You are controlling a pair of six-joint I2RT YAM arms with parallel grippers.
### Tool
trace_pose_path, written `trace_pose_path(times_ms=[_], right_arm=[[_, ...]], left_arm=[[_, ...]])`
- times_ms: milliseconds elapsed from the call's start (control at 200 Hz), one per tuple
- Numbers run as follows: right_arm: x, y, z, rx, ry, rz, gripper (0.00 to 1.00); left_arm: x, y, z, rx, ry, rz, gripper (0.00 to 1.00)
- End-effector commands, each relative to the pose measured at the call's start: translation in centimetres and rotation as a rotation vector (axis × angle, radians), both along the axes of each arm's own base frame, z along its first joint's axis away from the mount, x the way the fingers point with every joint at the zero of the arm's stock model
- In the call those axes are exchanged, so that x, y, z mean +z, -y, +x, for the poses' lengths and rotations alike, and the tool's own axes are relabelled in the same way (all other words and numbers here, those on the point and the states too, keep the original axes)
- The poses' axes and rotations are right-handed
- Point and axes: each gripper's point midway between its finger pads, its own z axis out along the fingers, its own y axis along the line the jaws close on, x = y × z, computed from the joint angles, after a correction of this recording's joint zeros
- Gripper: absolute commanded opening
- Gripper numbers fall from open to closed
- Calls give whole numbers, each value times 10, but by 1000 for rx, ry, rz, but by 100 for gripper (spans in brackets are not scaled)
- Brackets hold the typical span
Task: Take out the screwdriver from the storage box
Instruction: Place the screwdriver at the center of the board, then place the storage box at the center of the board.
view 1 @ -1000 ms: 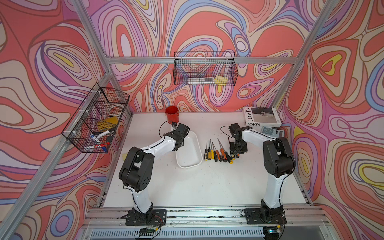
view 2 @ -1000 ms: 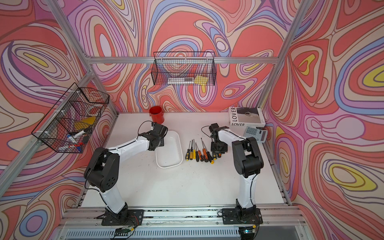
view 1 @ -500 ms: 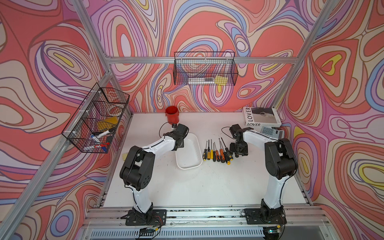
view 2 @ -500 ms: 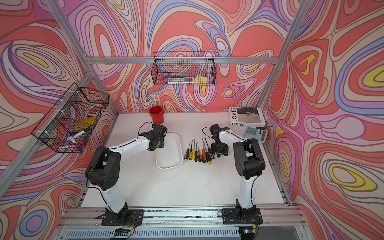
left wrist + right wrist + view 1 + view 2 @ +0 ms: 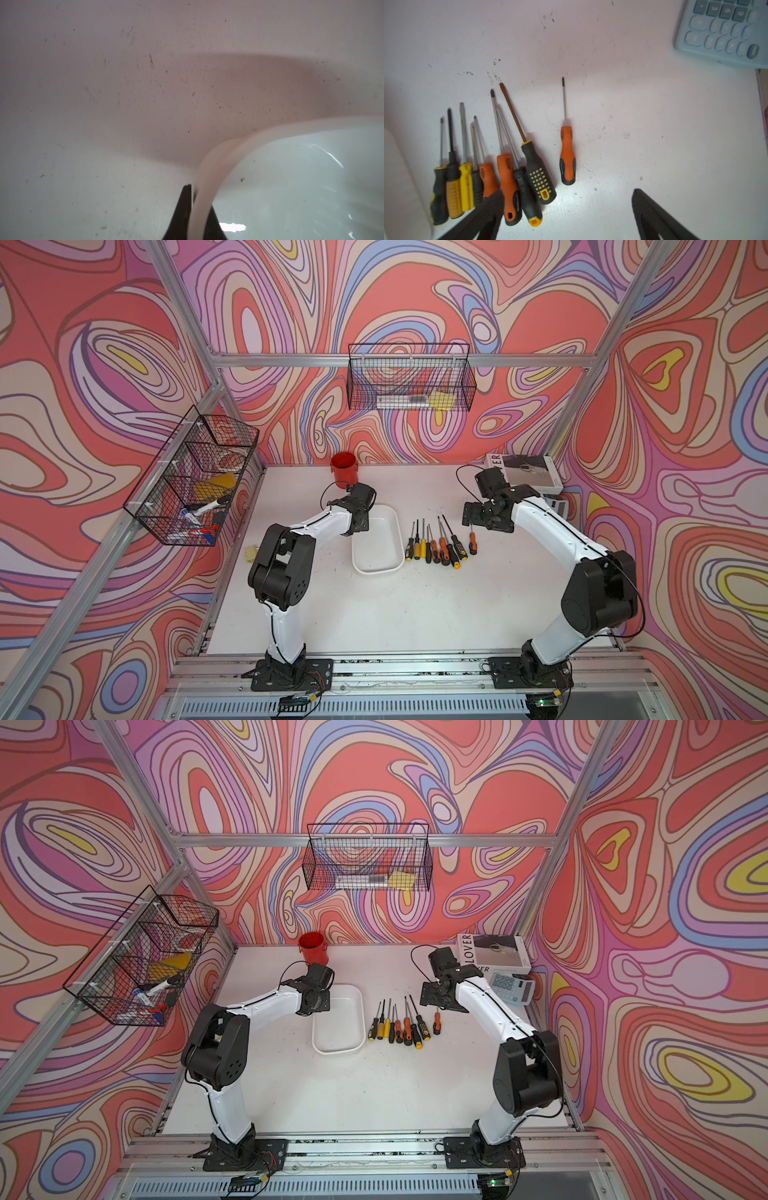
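The white storage box point(image 5: 377, 541) point(image 5: 338, 1020) lies on the table, and nothing shows inside it. My left gripper point(image 5: 196, 193) is shut on the rim point(image 5: 207, 180) at the box's far left corner; in both top views its wrist hides the jaws. A small orange-and-black screwdriver point(image 5: 472, 538) point(image 5: 436, 1022) point(image 5: 567, 158) lies alone on the table, right of a row of several screwdrivers point(image 5: 434, 545) point(image 5: 492, 176). My right gripper point(image 5: 568, 192) point(image 5: 478, 518) stands open well above the lone screwdriver, with nothing between its fingers.
A red cup point(image 5: 344, 470) stands behind the box. A pale blue calculator point(image 5: 510, 988) point(image 5: 726, 31) and a white book box point(image 5: 523, 472) sit at the back right. Black wire baskets hang on the back wall point(image 5: 409, 383) and the left wall point(image 5: 195, 477).
My right gripper has opened and let go of the small orange screwdriver, which now lies right of the row. It has risen almost straight up. The left arm has moved down a little.
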Motion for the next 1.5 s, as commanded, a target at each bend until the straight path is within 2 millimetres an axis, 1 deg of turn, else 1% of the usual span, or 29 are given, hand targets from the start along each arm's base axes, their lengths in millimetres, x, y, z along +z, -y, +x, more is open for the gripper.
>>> trace_pose_path(times_ms=[0, 80, 145, 225, 280, 310, 326, 356, 376, 456, 516, 651, 671, 741, 786, 861, 946, 1022, 1092, 1172, 1252, 1292, 1322, 1337, 1382, 1427, 1497], right_arm=[[5, -6, 1, 36, 15, 5, 98], [3, -9, -1, 52, 10, 10, 98], [3, -12, -2, 61, 17, 21, 98], [3, -13, -1, 63, 22, 26, 98], [4, -13, 0, 63, 25, 25, 98], [5, -13, 1, 64, 26, 25, 98], [5, -13, 1, 66, 25, 24, 98], [5, -13, 1, 67, 25, 24, 98], [6, -14, 2, 68, 27, 25, 98], [6, -14, 2, 69, 29, 27, 98], [5, -15, 2, 71, 28, 26, 98], [5, -16, 2, 75, 26, 30, 98], [4, -16, 2, 75, 26, 29, 98], [5, -17, 2, 76, 29, 31, 98], [5, -18, 2, 79, 29, 31, 98], [7, -18, 2, 82, 31, 33, 98], [10, -20, 3, 92, 40, 35, 98], [15, -22, 5, 108, 60, 41, 98], [23, -24, 8, 130, 87, 45, 98], [34, -27, 12, 164, 116, 41, 98], [48, -26, 18, 192, 157, 16, 98], [55, -25, 21, 210, 187, 1, 98], [62, -24, 24, 219, 215, -10, 98], [65, -24, 25, 225, 230, -15, 98], [73, -23, 29, 240, 280, -35, 98], [81, -22, 33, 255, 337, -57, 98], [84, -19, 36, 282, 397, -93, 98]], left_arm=[[-28, -12, -11, -29, -109, 64, 0], [-34, -12, -12, -25, -138, 62, 0], [-41, -12, -14, -15, -168, 59, 9], [-47, -14, -18, -9, -196, 63, 15], [-50, -13, -20, -7, -206, 58, 24], [-51, -13, -21, -6, -210, 57, 30], [-50, -13, -22, -6, -210, 57, 35], [-50, -13, -22, -5, -211, 57, 40], [-49, -14, -23, -4, -210, 56, 42], [-44, -13, -23, -3, -202, 49, 60], [-40, -13, -22, -3, -196, 45, 70], [-24, -11, -20, -5, -165, 33, 85], [-20, -11, -19, -5, -158, 30, 89], [-9, -10, -17, -7, -138, 24, 98], [-1, -9, -16, -9, -125, 18, 99], [16, -8, -14, -14, -94, 0, 99], [41, -5, -14, -17, -35, -33, 99], [72, -5, -14, -15, 55, -66, 99], [109, -10, -16, -12, 169, -89, 99], [154, -22, -23, 2, 318, -85, 99], [197, -41, -36, 26, 487, -53, 99], [217, -51, -44, 26, 566, -33, 99], [224, -57, -52, 19, 597, -11, 99], [234, -61, -54, 22, 637, -7, 99], [245, -72, -63, 27, 693, 26, 99], [248, -86, -72, 44, 732, 68, 99], [237, -110, -83, 94, 758, 128, 99]])
